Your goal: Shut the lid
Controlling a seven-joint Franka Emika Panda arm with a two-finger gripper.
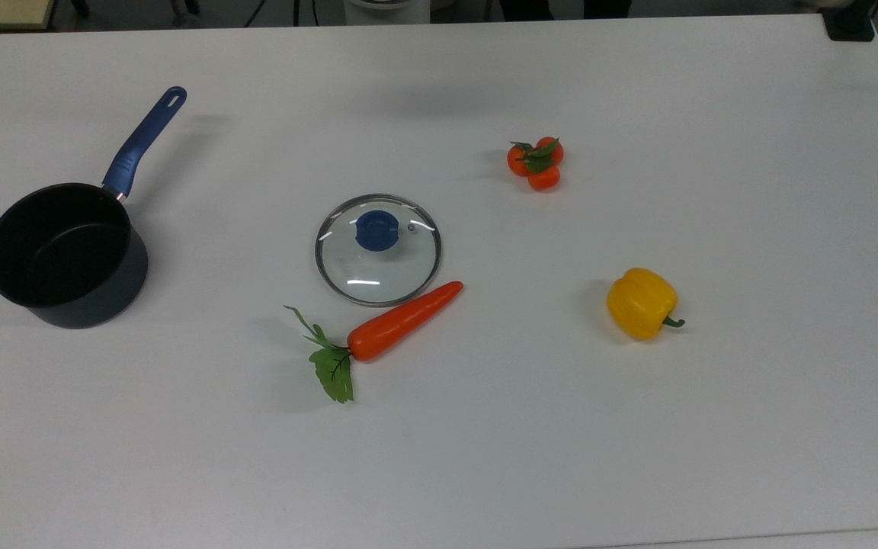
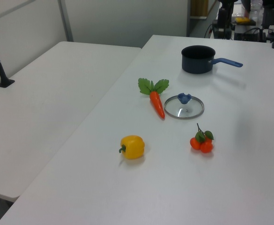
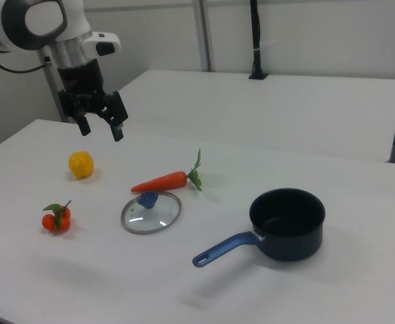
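The lid (image 1: 378, 250) is lying flat on the white bench (image 1: 713, 427), knob (image 1: 377, 230) up, with nothing gripping it — so the task is sitting at its very first step, the reach toward the lid. The pan (image 1: 65, 255) is standing open and empty, well apart from the lid toward the top view's left, its blue handle pointing away toward the far edge.

In the right view the hand (image 3: 100, 128) is hanging in the air above the bench, nearer the pepper (image 3: 81, 164) than the lid, with its two fingers spread apart and nothing between them.

The next move, as I judge it, is calling for the hand to travel over the lid, come down centred on the blue knob and close on it; the glass and rim are offering no other hold. The carrot (image 1: 402, 322) is lying just beside the lid's rim, possibly touching it — hard to say from these angles — so a straight lift would be safer than a drag. After that the lid needs carrying across to the pan and setting level on its rim.

Counting: one lid, one pan, one carrot with leaves, one yellow pepper, and one cluster of tomatoes (image 1: 536, 163) that seems to be three fruits.
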